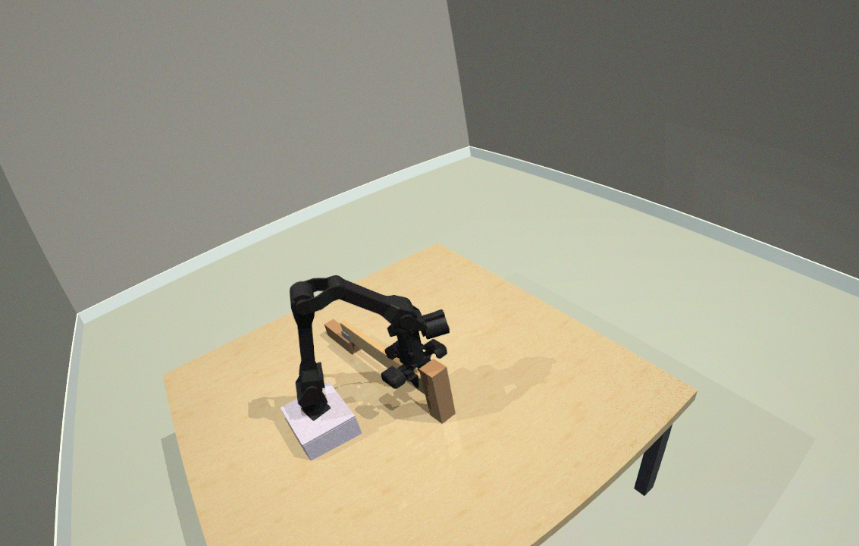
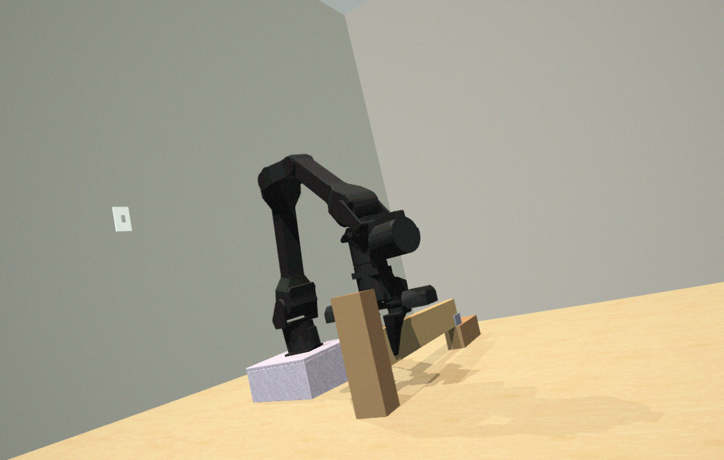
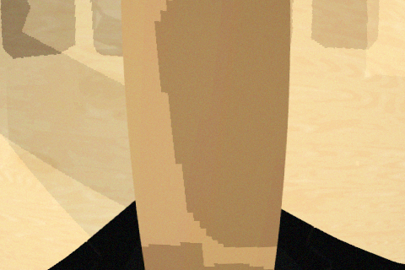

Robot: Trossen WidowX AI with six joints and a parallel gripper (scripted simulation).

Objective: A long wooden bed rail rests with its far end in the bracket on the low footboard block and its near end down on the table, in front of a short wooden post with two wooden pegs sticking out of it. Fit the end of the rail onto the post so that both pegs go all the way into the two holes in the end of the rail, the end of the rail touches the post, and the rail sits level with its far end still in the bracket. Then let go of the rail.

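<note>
Item, rail point(image 2: 430, 324): a long, plain pale-wood bar, which you see running from the low footboard block point(image 2: 469, 330) toward the upright post point(image 2: 364, 354) on the desk point(image 2: 581, 372). Your end effector point(image 2: 394, 326) is clamped on it close to the post. The exterior view shows a small grey bracket point(image 2: 457, 319) at its far end. The wrist view shows, of the rail, only the top face, part shadowed. The pegs are hidden in every view.

The pale wooden tabletop point(image 1: 520, 434) carries three things directly — the upright post point(image 1: 440, 391), a grey base block point(image 1: 321, 428) near the post, and the low footboard block point(image 1: 340, 335) well beyond the post.
</note>
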